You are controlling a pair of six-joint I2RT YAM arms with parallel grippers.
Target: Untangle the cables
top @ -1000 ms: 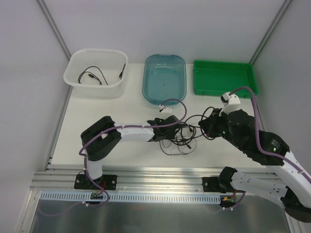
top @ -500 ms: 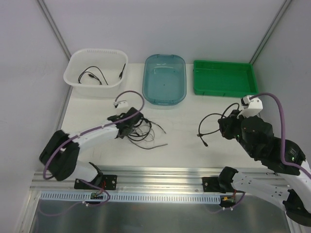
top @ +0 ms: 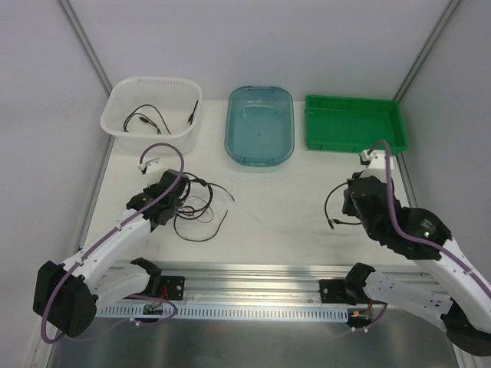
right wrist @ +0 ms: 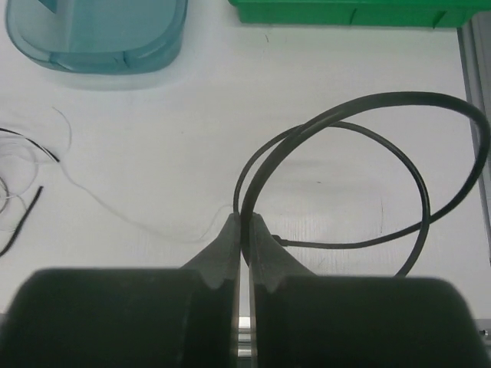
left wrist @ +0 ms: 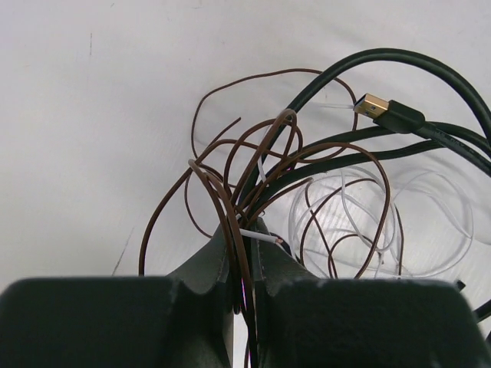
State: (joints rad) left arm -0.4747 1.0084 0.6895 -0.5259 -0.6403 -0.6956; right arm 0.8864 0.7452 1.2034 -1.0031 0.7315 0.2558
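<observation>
A tangle of cables lies at the left of the table. In the left wrist view it shows thin brown wires, white wires and a black cable with a gold plug. My left gripper is shut on the brown and black strands. My right gripper is at the right, shut on a single black cable that loops out from the jaws; its loop hangs over the table.
A white basket at the back left holds a black cable. A blue bin and a green tray stand at the back. A metal rail runs along the near edge.
The two arms have pulled apart. My left gripper dragged the tangle to the left. My right gripper carried one black cable off to the right, free of the tangle.
</observation>
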